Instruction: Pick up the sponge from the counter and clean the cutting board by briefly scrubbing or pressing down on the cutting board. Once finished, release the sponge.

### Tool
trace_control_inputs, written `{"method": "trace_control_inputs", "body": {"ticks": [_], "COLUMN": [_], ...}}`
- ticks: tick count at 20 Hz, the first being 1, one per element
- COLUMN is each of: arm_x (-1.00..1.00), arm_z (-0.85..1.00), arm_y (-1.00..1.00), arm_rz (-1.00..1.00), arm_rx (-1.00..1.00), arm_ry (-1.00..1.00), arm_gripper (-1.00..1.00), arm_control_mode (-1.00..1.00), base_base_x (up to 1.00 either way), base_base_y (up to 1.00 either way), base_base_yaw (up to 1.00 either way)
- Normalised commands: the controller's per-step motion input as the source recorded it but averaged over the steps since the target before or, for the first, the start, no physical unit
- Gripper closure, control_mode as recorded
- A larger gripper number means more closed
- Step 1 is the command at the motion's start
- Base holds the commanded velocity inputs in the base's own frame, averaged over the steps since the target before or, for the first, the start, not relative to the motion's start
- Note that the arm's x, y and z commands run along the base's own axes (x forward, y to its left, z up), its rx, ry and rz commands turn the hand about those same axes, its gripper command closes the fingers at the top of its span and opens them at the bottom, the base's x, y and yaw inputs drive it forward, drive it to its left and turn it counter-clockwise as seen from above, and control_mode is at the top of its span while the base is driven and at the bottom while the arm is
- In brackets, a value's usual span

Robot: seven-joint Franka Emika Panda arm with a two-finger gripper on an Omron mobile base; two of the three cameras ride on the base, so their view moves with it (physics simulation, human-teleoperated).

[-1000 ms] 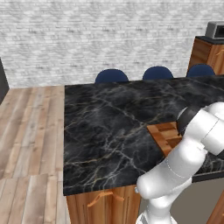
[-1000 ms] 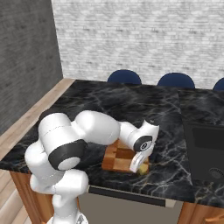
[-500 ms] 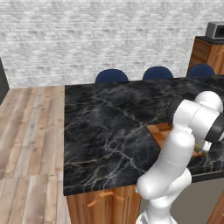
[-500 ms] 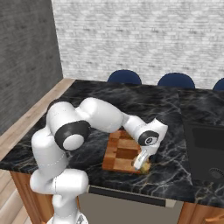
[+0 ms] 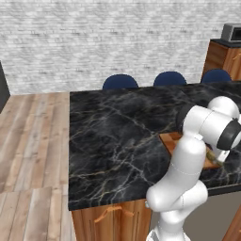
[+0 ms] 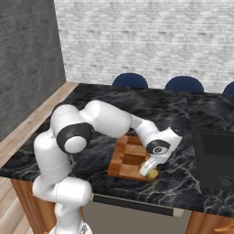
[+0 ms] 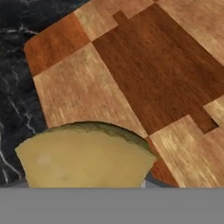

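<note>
Mustard-yellow and porous, the sponge (image 7: 85,155) sits right at the pincer (image 6: 151,170), at the near right corner of the cutting board (image 6: 130,155). From the hand camera it fills the lower foreground, with the board's checkered wood spreading beyond it. Whether the sponge rests on the corner itself or just off it cannot be told.

The fingertips are hidden behind the sponge, so it is not possible to tell if the pincer grips it or has begun letting go.

The board, reddish-brown with lighter and darker squares, lies flat on the black marble bench (image 5: 117,136), its long axis running away from the robot toward the blue chairs (image 6: 130,81). The sponge's own long axis seems to run across the hand view, though its rounded outline makes this uncertain.

The step in hand looks like scrubbing the board. To do it well, keep the fingers closed on the sponge and move it across the board, pressing down.
</note>
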Motion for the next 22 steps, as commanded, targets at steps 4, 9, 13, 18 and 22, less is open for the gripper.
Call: {"method": "trace_control_inputs", "body": {"ticks": [4, 9, 13, 18, 22], "arm_x": [0.3, 0.49, 0.52, 0.63, 0.69], "arm_z": [-0.01, -0.05, -0.06, -0.04, 0.0], "arm_y": [0.1, 0.14, 0.13, 0.03, -0.02], "arm_rz": [-0.2, -0.1, -0.05, 0.0, 0.0], "arm_rx": [-0.05, -0.09, -0.05, -0.01, 0.0], "arm_ry": [0.0, 0.02, 0.01, 0.04, 0.03], "arm_gripper": [1.0, 1.0, 1.0, 1.0, 1.0], "arm_control_mode": [-1.0, -1.0, -1.0, -1.0, -1.0], "base_base_x": [0.0, 0.0, 0.0, 0.0, 0.0], "base_base_y": [0.0, 0.0, 0.0, 0.0, 0.0], "base_base_yaw": [0.0, 0.0, 0.0, 0.0, 0.0]}}
